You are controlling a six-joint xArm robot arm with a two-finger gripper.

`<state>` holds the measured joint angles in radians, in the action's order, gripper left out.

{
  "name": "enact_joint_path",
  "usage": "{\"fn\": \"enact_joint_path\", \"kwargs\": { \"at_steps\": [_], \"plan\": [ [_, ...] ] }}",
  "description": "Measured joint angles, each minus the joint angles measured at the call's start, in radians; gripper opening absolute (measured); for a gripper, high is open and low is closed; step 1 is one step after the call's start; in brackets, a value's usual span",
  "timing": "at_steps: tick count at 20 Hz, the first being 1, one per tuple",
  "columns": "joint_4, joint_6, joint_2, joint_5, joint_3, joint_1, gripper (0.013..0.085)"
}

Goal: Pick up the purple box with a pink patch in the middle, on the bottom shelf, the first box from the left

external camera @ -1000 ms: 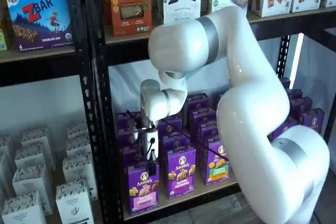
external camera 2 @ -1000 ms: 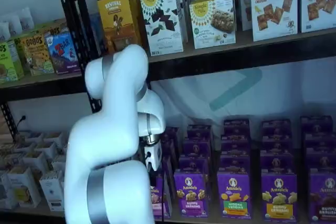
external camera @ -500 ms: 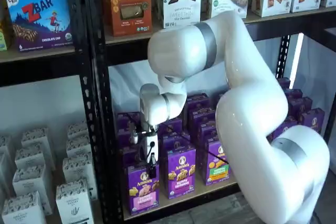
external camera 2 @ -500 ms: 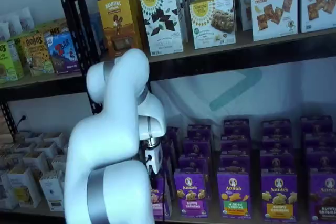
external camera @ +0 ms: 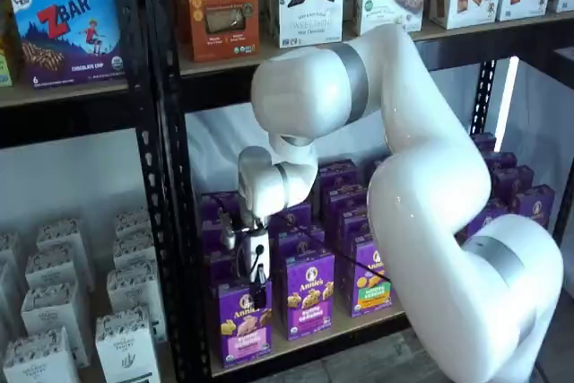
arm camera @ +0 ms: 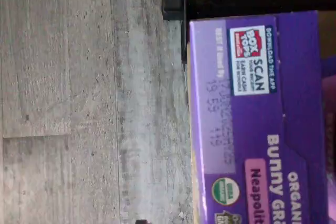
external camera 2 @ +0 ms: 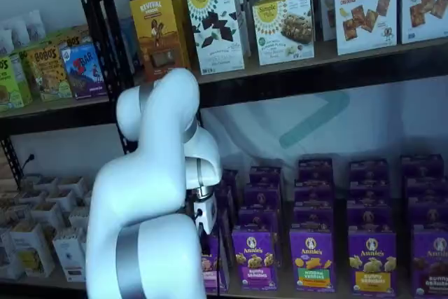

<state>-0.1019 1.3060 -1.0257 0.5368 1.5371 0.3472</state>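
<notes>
pincer (external camera: pixel 258 291) is hanging just in front of the purple box (external camera: pixel 244 321) at lower centre, on the bottom shelf (external camera: pixel 359 325); its fingers are side-on, so i cannot tell whether they are apart.

We find the purple box (external camera: pixel 244 322) at the front left corner of the bottom shelf (external camera: pixel 359 322), with further cartons in rows behind it and to its right. The pincer (external camera: pixel 257 290) hangs just in front of that box. The higher board (external camera: pixel 466 24) carries a row of cracker boxes (external camera 2: pixel 364 6).
</notes>
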Motion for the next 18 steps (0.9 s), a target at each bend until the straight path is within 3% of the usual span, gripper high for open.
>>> {"fn": "enact_joint_path", "kwargs": {
  "at_steps": [5, 13, 18],
  "plan": [
    [-0.010, 0.009, -0.006, 0.002, 0.006, -0.001, 0.0850],
    [-0.007, 0.008, -0.010, 0.005, 0.010, -0.002, 0.0610],
    [-0.006, 0.006, -0.008, -0.006, 0.003, -0.001, 0.0610]
  ]
}}
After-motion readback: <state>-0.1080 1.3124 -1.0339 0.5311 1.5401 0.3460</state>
